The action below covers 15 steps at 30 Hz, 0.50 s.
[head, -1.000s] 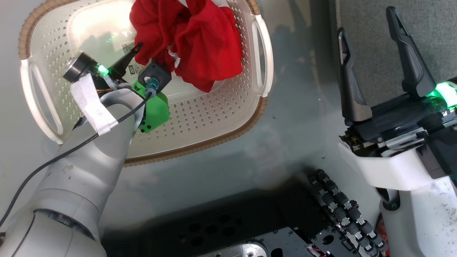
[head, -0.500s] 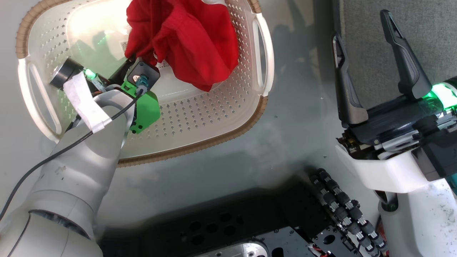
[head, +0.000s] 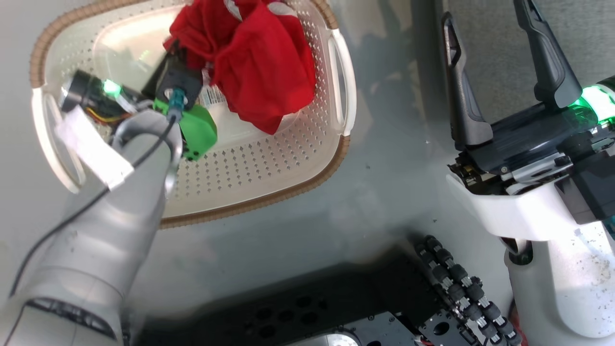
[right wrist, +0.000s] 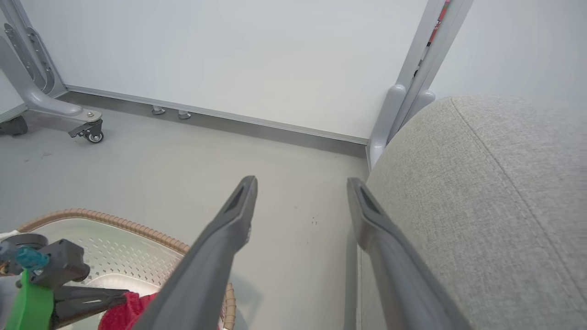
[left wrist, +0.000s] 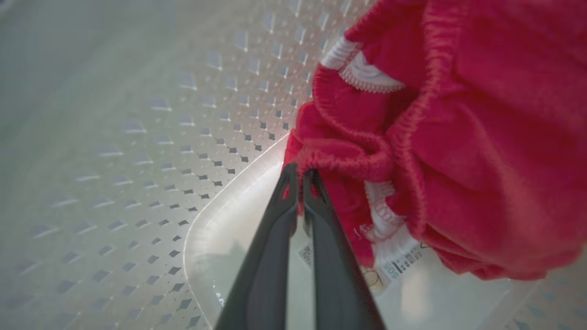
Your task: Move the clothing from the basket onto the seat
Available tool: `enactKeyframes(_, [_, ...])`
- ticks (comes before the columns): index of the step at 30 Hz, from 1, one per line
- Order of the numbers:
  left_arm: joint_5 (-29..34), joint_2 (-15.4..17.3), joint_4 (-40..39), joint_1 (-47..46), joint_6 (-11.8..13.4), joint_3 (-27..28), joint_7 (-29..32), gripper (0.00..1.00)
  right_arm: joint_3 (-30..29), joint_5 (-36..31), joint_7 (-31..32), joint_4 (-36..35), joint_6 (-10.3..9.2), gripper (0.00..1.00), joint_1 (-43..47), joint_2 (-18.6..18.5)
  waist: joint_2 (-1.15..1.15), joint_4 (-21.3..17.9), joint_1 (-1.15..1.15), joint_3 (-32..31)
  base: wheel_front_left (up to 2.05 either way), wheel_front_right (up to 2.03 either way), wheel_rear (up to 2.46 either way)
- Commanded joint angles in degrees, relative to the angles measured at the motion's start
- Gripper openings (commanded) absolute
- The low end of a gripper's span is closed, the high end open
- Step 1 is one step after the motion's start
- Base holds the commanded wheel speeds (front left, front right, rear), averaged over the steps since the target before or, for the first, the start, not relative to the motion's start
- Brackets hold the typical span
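Left gripper [left wrist: 300,176] pinches the red clothing [left wrist: 481,137] by its ruched hem in the perforated plastic basket [head: 269,158]; right gripper [right wrist: 300,183] gapes, empty.

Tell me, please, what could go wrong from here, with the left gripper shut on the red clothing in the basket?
1. The left gripper pinches only a thin hem of the red clothing, so the fabric may slip out on lifting.
2. The bundle is crumpled, so a loose part could trail and drop on the floor between the basket and the seat.
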Motion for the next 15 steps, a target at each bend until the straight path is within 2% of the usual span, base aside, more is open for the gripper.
enactKeyframes(1, [-0.3,0.7,-1.9,2.2,0.4,0.7,-0.1,0.00,-0.2,0.4,-0.1,0.4,-0.06,1.00,0.0,0.0,0.12,1.1,0.00,-4.4,0.00,0.00,0.00])
enactKeyframes(6, [-1.8,1.5,-8.9,9.0,0.2,3.7,-0.1,0.00,-0.5,1.2,-0.1,1.5,-0.06,1.00,1.4,0.0,0.12,1.6,0.00,-11.5,0.00,0.00,0.00])
enactKeyframes(15, [-2.7,-0.3,-20.8,22.6,0.1,10.1,-0.1,0.00,-0.2,1.2,-0.1,5.0,-0.06,1.00,6.2,-0.1,0.12,3.0,0.00,-27.7,0.00,0.00,0.00])
